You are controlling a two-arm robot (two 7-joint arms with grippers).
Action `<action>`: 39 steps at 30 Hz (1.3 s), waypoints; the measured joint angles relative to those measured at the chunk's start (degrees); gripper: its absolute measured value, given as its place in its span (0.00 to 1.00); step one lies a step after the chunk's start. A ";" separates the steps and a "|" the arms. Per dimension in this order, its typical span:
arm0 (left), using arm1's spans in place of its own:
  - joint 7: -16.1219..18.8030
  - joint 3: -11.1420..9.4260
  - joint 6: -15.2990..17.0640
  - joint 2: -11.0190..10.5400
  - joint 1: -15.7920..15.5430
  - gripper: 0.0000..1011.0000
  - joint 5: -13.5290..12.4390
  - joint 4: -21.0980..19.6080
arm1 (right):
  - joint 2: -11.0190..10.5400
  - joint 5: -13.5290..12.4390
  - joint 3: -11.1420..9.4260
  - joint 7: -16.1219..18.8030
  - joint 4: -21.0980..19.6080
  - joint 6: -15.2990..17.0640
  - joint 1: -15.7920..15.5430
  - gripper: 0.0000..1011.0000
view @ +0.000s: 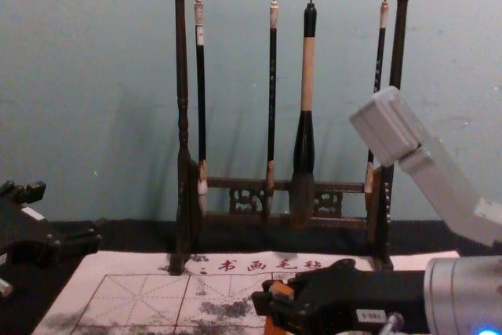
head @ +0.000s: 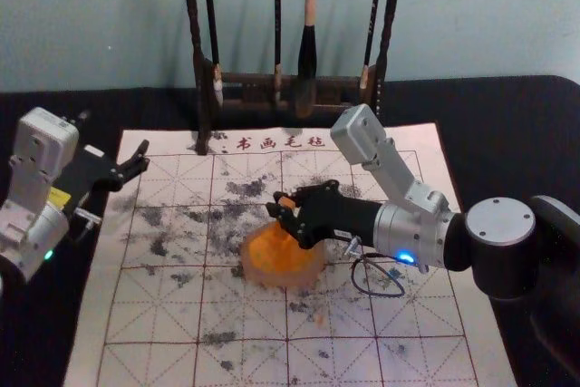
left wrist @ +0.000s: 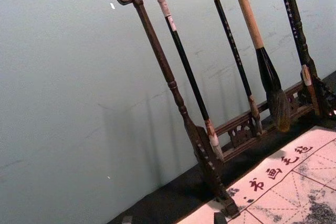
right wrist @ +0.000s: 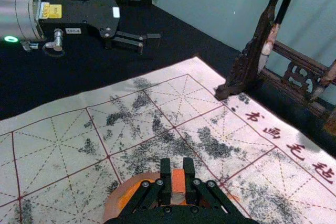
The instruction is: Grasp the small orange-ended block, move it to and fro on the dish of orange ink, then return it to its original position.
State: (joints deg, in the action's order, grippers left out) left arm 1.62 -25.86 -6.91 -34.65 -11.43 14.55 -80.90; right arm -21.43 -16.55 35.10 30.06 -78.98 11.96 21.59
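My right gripper (head: 283,213) is shut on the small orange-ended block (head: 287,202), over the far part of the dish of orange ink (head: 283,276). In the right wrist view the block (right wrist: 178,181) stands between the two fingertips of the right gripper (right wrist: 177,165), orange end up and a paler part below, with the dish (right wrist: 112,206) partly hidden behind. Whether the block touches the ink, I cannot tell. In the chest view the block (view: 280,321) shows orange at the fingertips. My left gripper (head: 137,162) stays parked, open and empty, by the mat's far left edge.
A white gridded mat (head: 154,314) with black ink smudges lies on a dark table (head: 507,124). Behind it stands a dark wooden rack (view: 182,194) with several hanging brushes, the thickest brush (view: 307,76) right of the middle.
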 joint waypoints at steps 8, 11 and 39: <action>0.00 0.00 0.00 0.00 0.00 0.99 0.00 0.00 | -0.08 0.06 -0.47 0.03 -0.20 0.07 -0.28 0.13; 0.00 0.00 0.00 0.00 0.00 0.99 -0.01 0.00 | -0.25 0.00 -0.71 0.12 -0.73 0.08 -0.52 0.13; 0.00 0.00 0.00 0.00 0.00 0.99 0.00 0.00 | -10.58 -7.17 -10.38 -2.67 -15.95 -1.01 -8.44 0.13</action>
State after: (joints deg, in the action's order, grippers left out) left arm 1.62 -25.86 -6.91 -34.64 -11.43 14.55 -80.90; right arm -32.01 -23.72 24.72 27.38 -94.93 10.96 13.15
